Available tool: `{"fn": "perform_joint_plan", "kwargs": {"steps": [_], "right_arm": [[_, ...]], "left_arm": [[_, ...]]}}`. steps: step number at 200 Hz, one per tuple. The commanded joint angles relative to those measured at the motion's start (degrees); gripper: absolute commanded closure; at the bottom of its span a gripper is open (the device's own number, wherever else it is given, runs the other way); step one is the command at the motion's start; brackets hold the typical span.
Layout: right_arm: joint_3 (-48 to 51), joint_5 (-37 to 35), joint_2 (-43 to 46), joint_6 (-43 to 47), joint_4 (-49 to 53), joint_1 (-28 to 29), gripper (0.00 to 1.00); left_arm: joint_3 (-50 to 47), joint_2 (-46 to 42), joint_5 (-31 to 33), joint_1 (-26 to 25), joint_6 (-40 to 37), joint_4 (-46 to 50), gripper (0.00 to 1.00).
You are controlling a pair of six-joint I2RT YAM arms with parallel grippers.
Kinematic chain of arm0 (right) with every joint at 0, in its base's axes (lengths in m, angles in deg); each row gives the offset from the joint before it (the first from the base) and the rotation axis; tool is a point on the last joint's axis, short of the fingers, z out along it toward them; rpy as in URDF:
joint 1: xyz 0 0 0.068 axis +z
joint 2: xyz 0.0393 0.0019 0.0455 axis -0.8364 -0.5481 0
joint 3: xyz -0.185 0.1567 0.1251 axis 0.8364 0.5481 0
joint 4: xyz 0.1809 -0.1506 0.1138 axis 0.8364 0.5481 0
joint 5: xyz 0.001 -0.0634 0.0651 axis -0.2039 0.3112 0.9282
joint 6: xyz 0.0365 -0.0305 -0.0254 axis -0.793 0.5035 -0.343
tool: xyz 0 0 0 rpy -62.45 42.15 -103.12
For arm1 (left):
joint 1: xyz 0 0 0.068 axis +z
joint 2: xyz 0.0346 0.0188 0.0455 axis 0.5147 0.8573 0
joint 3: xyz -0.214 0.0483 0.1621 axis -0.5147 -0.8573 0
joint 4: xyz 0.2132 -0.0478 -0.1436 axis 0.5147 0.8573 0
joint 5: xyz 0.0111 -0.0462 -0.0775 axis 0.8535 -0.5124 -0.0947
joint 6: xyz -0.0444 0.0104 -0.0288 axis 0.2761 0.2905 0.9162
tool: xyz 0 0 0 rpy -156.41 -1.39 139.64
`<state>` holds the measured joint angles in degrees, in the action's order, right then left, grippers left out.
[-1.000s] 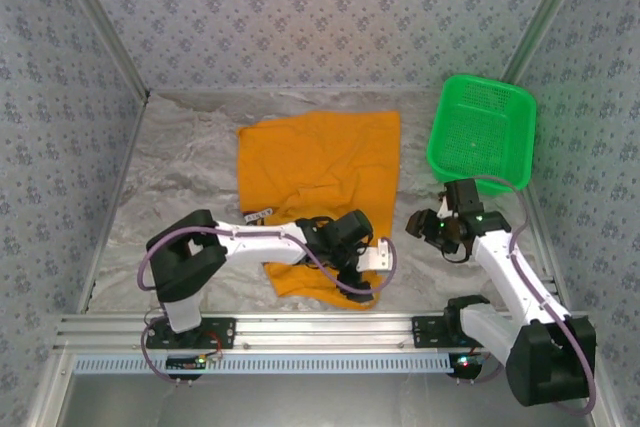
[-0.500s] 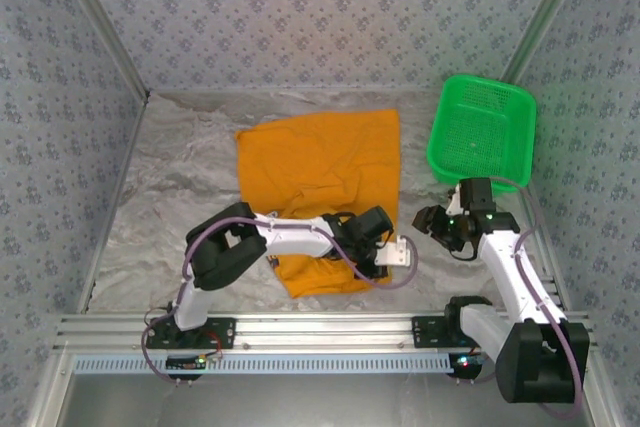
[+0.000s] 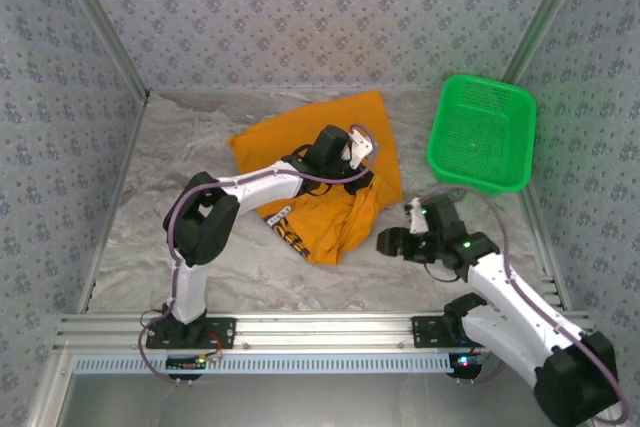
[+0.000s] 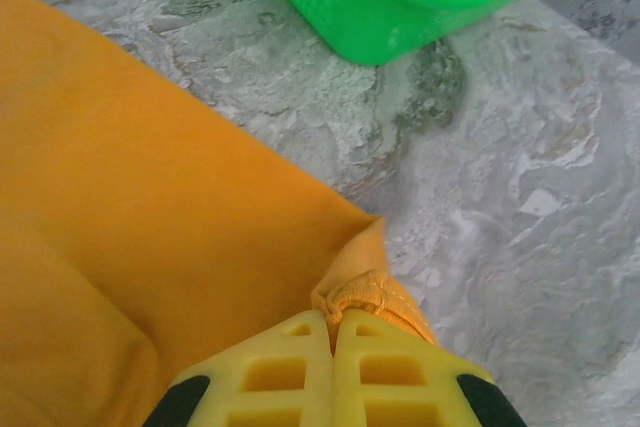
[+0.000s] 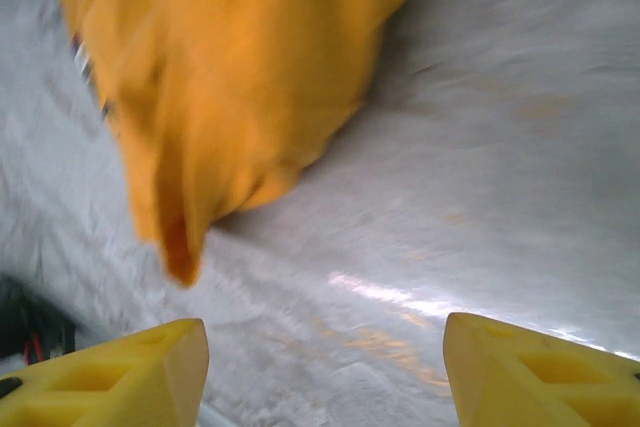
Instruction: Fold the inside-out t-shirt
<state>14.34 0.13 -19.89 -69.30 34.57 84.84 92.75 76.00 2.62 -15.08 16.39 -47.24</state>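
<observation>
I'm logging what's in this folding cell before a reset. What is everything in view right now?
t-shirt: one, orange-yellow, mid-table, near part bunched and lifted
basket: one, green mesh, far right of table
table: one, grey marbled, under everything
walls: grey patterned, three sides
left gripper: one, yellow fingers, shut on a t-shirt edge
right gripper: one, yellow fingers, open over bare table beside the t-shirt

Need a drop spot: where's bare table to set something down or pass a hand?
Free: grey marbled table between the left wall and the orange-yellow cloth t-shirt; the near strip in front of it. Crowded: the gap between t-shirt, green plastic mesh basket and open right pincer.
</observation>
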Motion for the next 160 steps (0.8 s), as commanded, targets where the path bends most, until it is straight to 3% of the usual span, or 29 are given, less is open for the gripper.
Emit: {"fn": "perform_joint_plan", "kwargs": {"steps": [1,21,48,75,82,93,101,116,130,160], "right_arm": [[0.1,-9.7,-2.1,-6.2,-13.2,11.0,0.31],[-1.0,-17.9,-8.2,-6.6,-17.8,17.5,0.28],[-2.3,-15.6,-20.2,-7.8,-26.4,20.4,0.29],[-8.0,-18.7,-30.3,-8.4,-28.2,25.8,0.3],[-8.5,-18.5,-32.5,-9.1,-29.5,26.0,0.38],[-8.9,-20.7,-34.0,-9.4,-29.9,26.6,0.82],[-9.7,-24.5,-33.5,-8.2,-27.0,27.8,1.0],[-12.1,-31.4,-30.0,-6.1,-18.0,28.1,1.0],[-14.8,-33.5,-26.5,-0.5,-9.7,25.9,1.0],[-22.7,-28.9,-21.3,14.8,-0.3,10.9,1.0]], "left_arm": [[2.9,1.6,-2.6,-0.7,3.4,-1.2,1.0],[3.1,2.6,-2.6,-0.3,3.9,-1.9,1.0],[3.1,3.3,-3.5,0.8,6.6,-3.8,1.0],[3.7,3.9,-4.1,1.2,7.6,-4.9,1.0],[4.0,4.1,-4.2,1.3,7.8,-4.6,1.0],[4.6,4.1,-4.6,1.8,7.8,-3.9,1.0],[4.9,3.7,-4.5,2.1,7.2,-3.8,1.0],[6.2,2.4,-3.9,4.2,6.3,-2.3,1.0],[9.2,0.7,-3.5,7.6,7.1,0.9,1.0],[21.2,-2.1,-1.3,16.5,14.2,7.4,1.0]]}}
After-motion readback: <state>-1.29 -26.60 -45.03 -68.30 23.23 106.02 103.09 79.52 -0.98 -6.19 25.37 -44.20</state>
